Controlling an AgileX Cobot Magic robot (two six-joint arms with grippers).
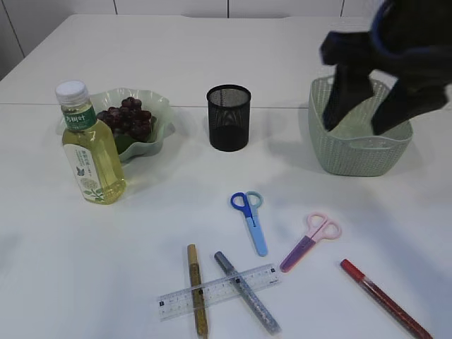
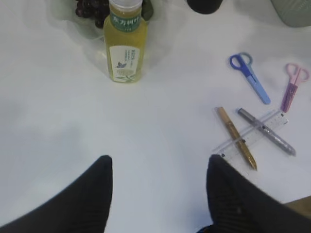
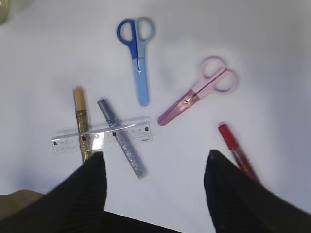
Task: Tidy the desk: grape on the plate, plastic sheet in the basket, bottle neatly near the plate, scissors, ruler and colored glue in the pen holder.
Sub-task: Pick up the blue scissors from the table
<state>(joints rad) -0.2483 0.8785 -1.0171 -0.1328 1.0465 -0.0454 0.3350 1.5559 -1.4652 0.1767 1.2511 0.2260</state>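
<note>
I log, near to far. Ruler (image 1: 217,290) at 6 o'clock, crossing gold glue (image 1: 197,299) and silver glue (image 1: 247,292); red glue (image 1: 385,299) at 4; blue scissors (image 1: 251,220), pink scissors (image 1: 310,242) mid-table: all left. Bottle (image 1: 89,145) beside plate (image 1: 157,128), grapes (image 1: 128,118) plated: done. Pen holder (image 1: 229,118) empty; plastic sheet (image 1: 353,128) seemingly in the basket (image 1: 359,152). Left tool (image 2: 158,187), unseen from outside, and right tool (image 3: 154,187) gape, gripping nothing.
</note>
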